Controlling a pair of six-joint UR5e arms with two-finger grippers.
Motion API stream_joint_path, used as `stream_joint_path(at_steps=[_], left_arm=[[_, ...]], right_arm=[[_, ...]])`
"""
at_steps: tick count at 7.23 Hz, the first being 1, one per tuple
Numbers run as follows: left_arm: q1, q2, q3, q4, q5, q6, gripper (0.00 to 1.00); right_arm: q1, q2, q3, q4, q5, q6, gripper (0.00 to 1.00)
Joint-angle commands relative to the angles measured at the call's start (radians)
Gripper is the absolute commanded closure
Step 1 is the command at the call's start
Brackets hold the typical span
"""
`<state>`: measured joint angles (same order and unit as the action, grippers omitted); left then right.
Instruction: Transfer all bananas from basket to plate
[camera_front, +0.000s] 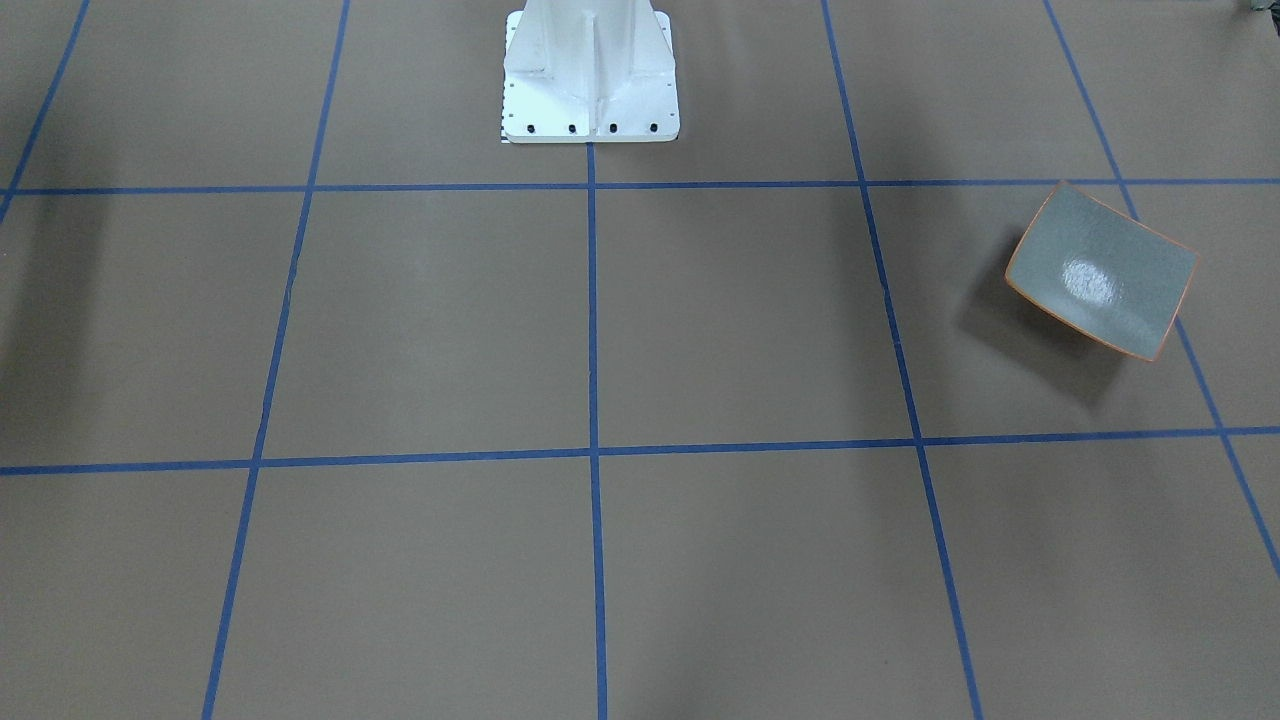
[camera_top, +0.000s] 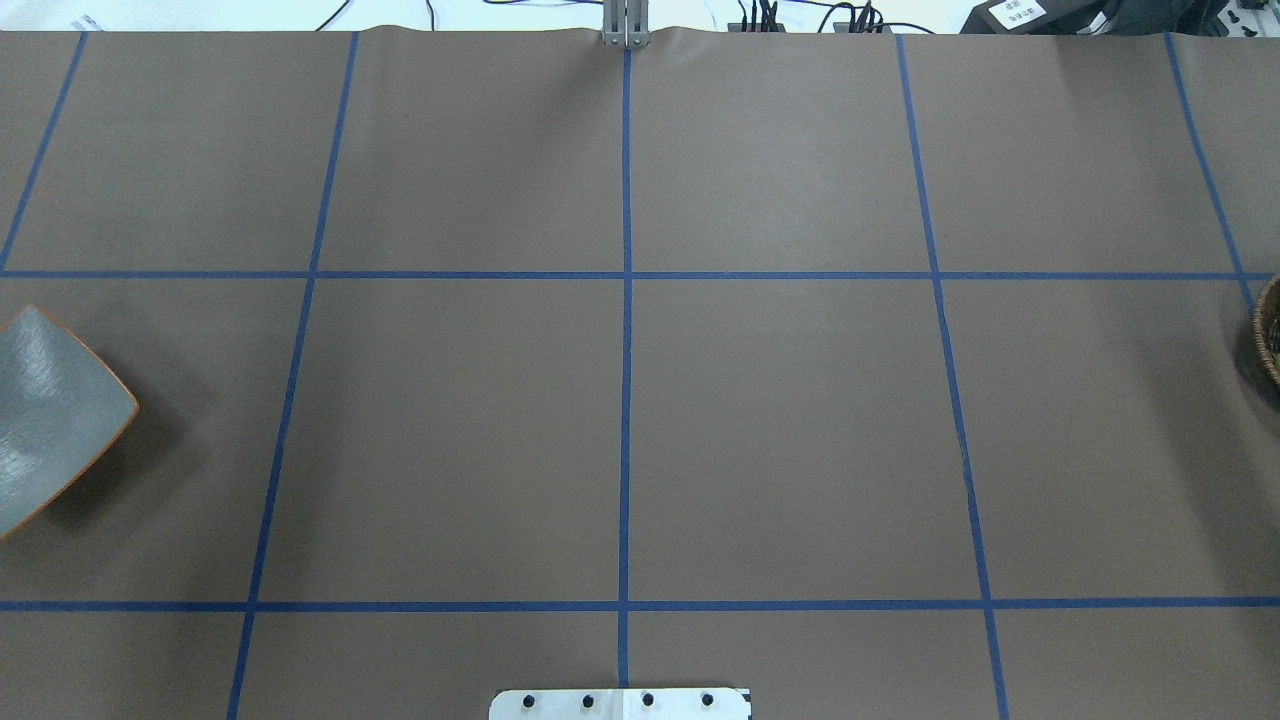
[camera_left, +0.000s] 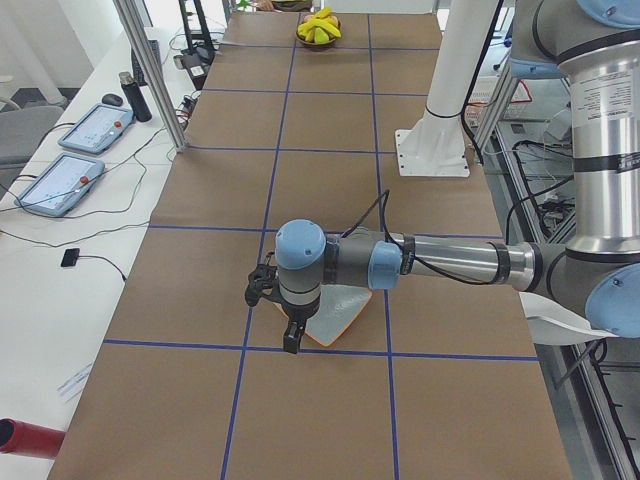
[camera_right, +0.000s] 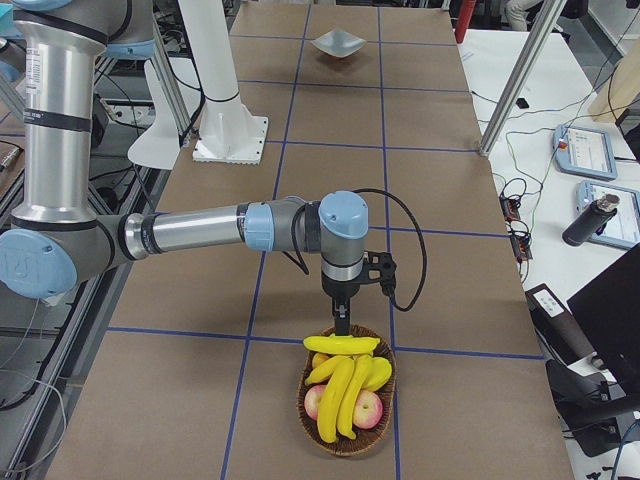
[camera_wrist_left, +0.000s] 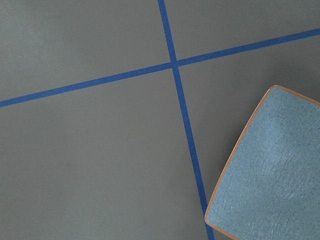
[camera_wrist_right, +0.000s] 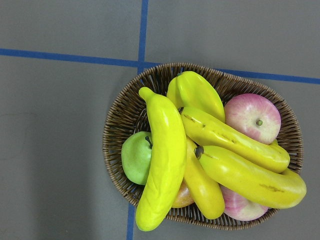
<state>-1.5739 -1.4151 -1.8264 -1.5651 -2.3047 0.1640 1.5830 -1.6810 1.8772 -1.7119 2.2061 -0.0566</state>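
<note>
Several yellow bananas (camera_wrist_right: 162, 160) lie piled in a brown wicker basket (camera_wrist_right: 115, 135); they also show in the exterior right view (camera_right: 345, 385). My right gripper (camera_right: 342, 325) hangs just above the basket's near rim; I cannot tell whether it is open or shut. The plate (camera_front: 1100, 270), grey inside with an orange rim, sits empty at the table's other end and shows in the left wrist view (camera_wrist_left: 270, 175). My left gripper (camera_left: 291, 343) hovers over the plate's (camera_left: 340, 322) edge; I cannot tell its state. Neither wrist view shows fingers.
Two pink apples (camera_wrist_right: 252, 117) and a green fruit (camera_wrist_right: 135, 157) share the basket with the bananas. The white robot base (camera_front: 590, 75) stands mid-table. A metal post (camera_left: 150, 70) and a side desk with tablets (camera_left: 65, 180) flank the table.
</note>
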Motion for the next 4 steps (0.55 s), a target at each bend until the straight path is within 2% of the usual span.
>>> stream_joint_path(at_steps=[1, 3, 4], left_arm=[[0.000, -0.021, -0.019, -0.007, -0.002, -0.003, 0.00], [0.000, -0.051, -0.011, -0.038, -0.001, -0.001, 0.00], [0.000, -0.050, -0.005, -0.071, -0.001, -0.003, 0.00]], right_arm=[[0.000, 0.061, -0.010, -0.003, 0.001, 0.009, 0.00], [0.000, 0.063, -0.004, -0.002, 0.035, 0.073, 0.00], [-0.021, 0.055, -0.001, 0.073, 0.035, 0.092, 0.00]])
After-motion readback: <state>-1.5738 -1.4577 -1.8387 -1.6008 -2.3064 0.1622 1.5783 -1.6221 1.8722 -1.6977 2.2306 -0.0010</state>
